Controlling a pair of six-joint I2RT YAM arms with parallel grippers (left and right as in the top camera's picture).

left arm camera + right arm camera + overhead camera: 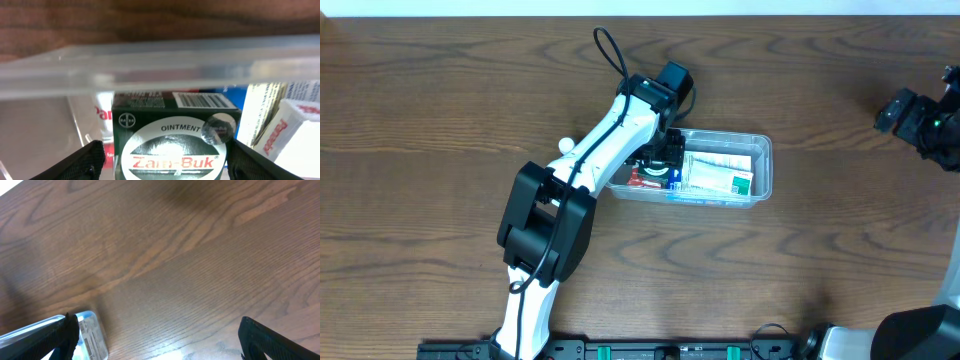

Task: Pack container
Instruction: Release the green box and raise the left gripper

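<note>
Both grippers are spread: the left gripper [165, 146], inside the left end of the mid-table container [767, 165], loosely flanks the ointment box [170, 127], probably to leave it there; the right gripper [158, 322] hangs empty, far right.

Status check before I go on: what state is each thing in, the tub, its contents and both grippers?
container: upright on the table, no lid, partly filled.
Zam-Buk box: inside the container, between the left fingers, with a gap on one side.
white packets: lying in the container beside that box.
left gripper: open, lowered into the container.
right gripper: open, empty, over bare table.
</note>
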